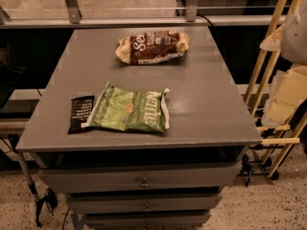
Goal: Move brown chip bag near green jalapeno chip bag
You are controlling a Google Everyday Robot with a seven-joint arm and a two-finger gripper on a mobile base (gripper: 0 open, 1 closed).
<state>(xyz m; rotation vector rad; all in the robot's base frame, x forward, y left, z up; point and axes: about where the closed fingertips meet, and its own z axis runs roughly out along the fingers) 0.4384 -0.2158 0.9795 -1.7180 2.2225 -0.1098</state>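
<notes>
With the gripper (284, 37) off to the right of the table (206, 90), its jaws fully open, the brown chip bag (152, 47) is best pinched mid-crinkle and set beside the green jalapeno chip bag (128, 110).

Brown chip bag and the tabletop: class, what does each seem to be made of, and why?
The brown chip bag looks like thin plastic film: crinkled, slightly shiny. The tabletop could be painted metal or laminate: smooth, grey, faintly reflective. The gripper is partly in view.
</notes>
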